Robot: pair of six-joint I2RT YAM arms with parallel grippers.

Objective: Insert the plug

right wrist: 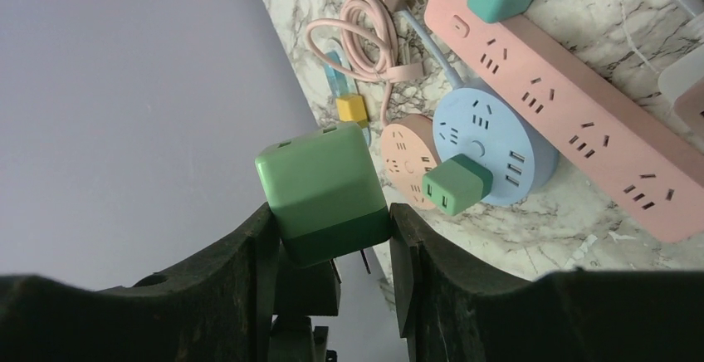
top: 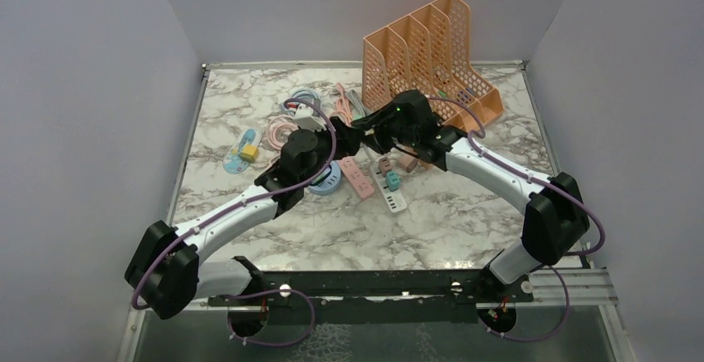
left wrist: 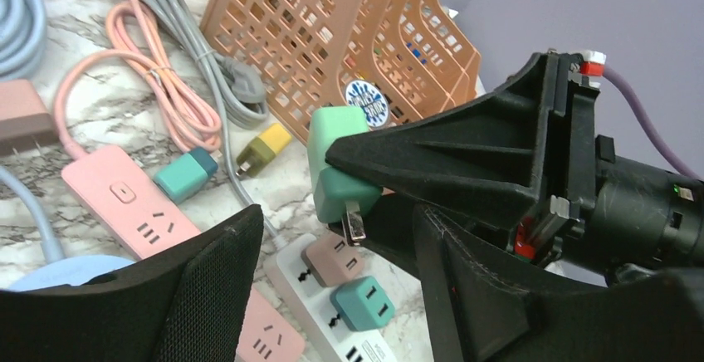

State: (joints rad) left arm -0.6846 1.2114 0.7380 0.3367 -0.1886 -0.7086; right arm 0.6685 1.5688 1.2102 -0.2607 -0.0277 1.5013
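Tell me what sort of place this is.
Likely a robot test cell, not a home: plain walls box in a marble-patterned table, two arms are bolted at its near edge, and a pink power strip lies among loose cables.

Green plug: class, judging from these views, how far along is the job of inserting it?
Done: the right gripper has the green plug clamped and raised. In hand: the plug hangs over the white power strip, its prongs bare. Left: lowering it into a free socket; it is not yet seated.
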